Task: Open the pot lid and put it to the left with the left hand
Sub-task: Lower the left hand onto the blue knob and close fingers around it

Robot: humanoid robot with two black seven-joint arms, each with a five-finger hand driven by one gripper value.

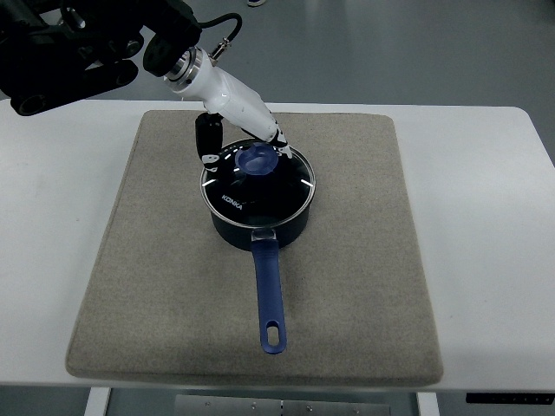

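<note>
The left robot hand (247,139) is positioned at the far edge of the pot (258,204), its fingers (208,139) reaching toward the blue knob (257,160) of the lid (260,186); a firm hold cannot be confirmed. The lid is seated on the pot, which is placed on the grey mat (364,260) on the counter (486,260).

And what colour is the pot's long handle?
Blue; the handle shows clearly in the top view.
</note>
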